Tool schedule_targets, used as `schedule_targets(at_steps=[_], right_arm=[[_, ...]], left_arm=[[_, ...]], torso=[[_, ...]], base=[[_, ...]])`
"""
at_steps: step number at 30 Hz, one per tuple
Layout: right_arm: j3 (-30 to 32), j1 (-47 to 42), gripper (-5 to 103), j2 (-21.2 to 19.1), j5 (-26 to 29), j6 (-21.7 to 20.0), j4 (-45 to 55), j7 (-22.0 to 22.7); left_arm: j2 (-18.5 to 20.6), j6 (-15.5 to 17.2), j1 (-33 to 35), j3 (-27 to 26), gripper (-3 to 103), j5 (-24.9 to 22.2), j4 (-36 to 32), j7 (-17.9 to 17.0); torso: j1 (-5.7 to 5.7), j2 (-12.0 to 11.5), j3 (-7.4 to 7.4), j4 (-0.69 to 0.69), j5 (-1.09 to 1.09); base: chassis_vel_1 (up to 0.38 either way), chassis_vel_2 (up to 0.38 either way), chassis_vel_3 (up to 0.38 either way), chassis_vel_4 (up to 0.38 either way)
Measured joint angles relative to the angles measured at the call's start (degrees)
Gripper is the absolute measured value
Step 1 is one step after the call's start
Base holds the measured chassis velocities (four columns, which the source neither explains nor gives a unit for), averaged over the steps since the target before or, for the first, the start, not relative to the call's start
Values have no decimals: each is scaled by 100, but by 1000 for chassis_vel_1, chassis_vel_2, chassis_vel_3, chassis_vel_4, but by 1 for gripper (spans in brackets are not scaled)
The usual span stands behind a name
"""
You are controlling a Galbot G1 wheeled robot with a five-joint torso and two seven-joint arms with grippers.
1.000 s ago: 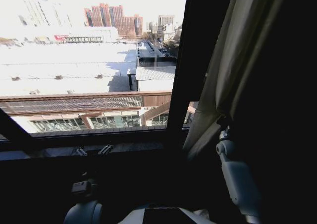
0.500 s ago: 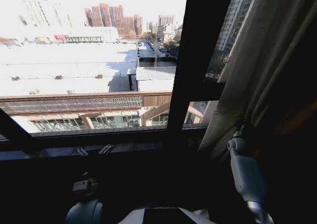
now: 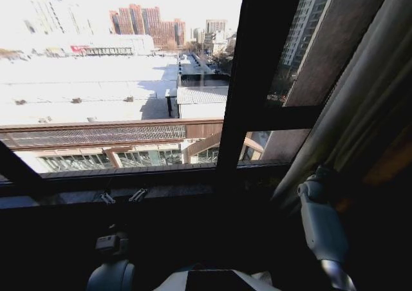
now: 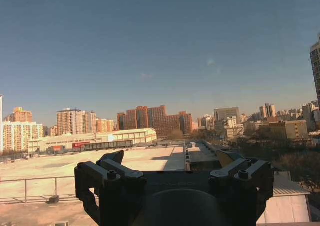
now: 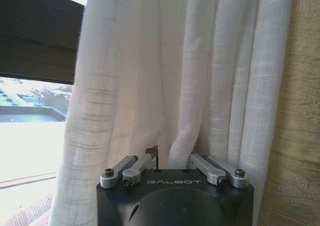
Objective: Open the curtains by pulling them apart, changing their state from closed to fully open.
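The right pincer (image 5: 172,161), opening on the curtains (image 5: 165,81) bunched at the window's far right, is letting go; the next move is likely to back clear of the fabric; the left pincer (image 4: 172,161) hangs apart.

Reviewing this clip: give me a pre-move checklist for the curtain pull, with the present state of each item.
1. Right gripper is shut on the curtain: no, it is opening, a fold sits between its fingers.
2. Curtain gathered at the right of the window: ok.
3. Curtain fully open: cannot tell, the panel's far edge is out of view.
4. Left gripper is free of fabric: ok, open, facing the skyline.
5. Dark window frame is clear of fabric: ok.
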Motion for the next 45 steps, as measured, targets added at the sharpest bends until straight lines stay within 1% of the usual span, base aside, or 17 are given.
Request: schedule_targets(at_steps=[2,3,5,6,7,8,11,12,13,14,16,17,19,22,24,32,45], right_arm=[[-176,-477,29,65,-1,-7,628,-464],[-176,-477,29,65,-1,-7,628,-464],[-367,-955,40,132,-4,-9,1243,-834],[-434,-1097,40,153,-4,-9,1441,-907],[-526,-1303,45,180,-2,-8,1709,-1014],[-526,-1303,45,180,-2,-8,1709,-1014],[-826,-1982,62,266,-4,52,2517,-1375],[-869,-2095,62,281,-15,91,2629,-1417],[-980,-2375,68,335,-111,216,2894,-1480],[-980,-2375,68,335,-111,216,2894,-1480],[-1082,-2680,79,402,-243,319,3165,-1513],[-1100,-2741,79,416,-260,331,3223,-1516],[-1177,-3019,84,483,-335,370,3497,-1546],[-1256,-3352,98,563,-734,519,3728,-1666],[-1287,-3469,99,644,-1073,697,3741,-1693],[-1407,-3714,100,923,-1752,1139,3682,-1616],[-1533,-3767,100,1178,-2213,1350,3517,-1552]], left_arm=[[0,-2,-7,-3,100,0,0,0],[0,-2,-7,-3,100,0,0,0],[1,-2,-16,-6,100,-1,1,-2],[1,-2,-20,-5,100,-2,0,-2],[2,-2,-25,-4,100,-5,1,-1],[2,-2,-25,-4,100,-5,1,-1],[21,4,-33,-31,100,-94,0,-3],[26,8,-34,-41,100,-109,0,-3],[43,12,-39,-67,100,-149,1,-2],[43,12,-39,-67,100,-149,1,-2],[65,16,-44,-89,100,-202,13,0],[70,18,-44,-90,100,-214,16,0],[93,28,-53,-100,100,-251,31,2],[123,58,-116,-98,100,-268,70,24],[131,91,-150,-67,100,-268,86,38],[184,82,-144,6,100,-268,108,52],[259,80,-265,-11,100,-374,240,57]], torso=[[0,0,0,1,1],[0,0,0,1,1],[-1,0,0,0,-1],[-1,0,-1,0,-1],[-1,0,-1,0,-1],[-1,0,-1,0,-1],[0,0,-1,1,-2],[-1,0,-1,1,-2],[-1,0,-1,1,-2],[-1,0,-1,1,-2],[-1,0,-1,1,-3],[-1,1,-1,1,-3],[-1,1,-1,1,-2],[-1,1,-1,0,-2],[-1,1,-1,1,-2],[-1,0,-1,1,-1],[-1,1,-1,0,-1]], base=[[0,0,0,0],[0,0,0,0],[0,0,0,0],[0,0,0,0],[0,0,0,0],[0,0,0,0],[0,0,0,0],[0,0,0,0],[0,0,0,0],[0,0,0,0],[0,0,0,0],[0,0,0,0],[0,0,0,0],[0,0,0,0],[0,0,0,0],[7,5,-5,0],[183,119,-182,-128]])
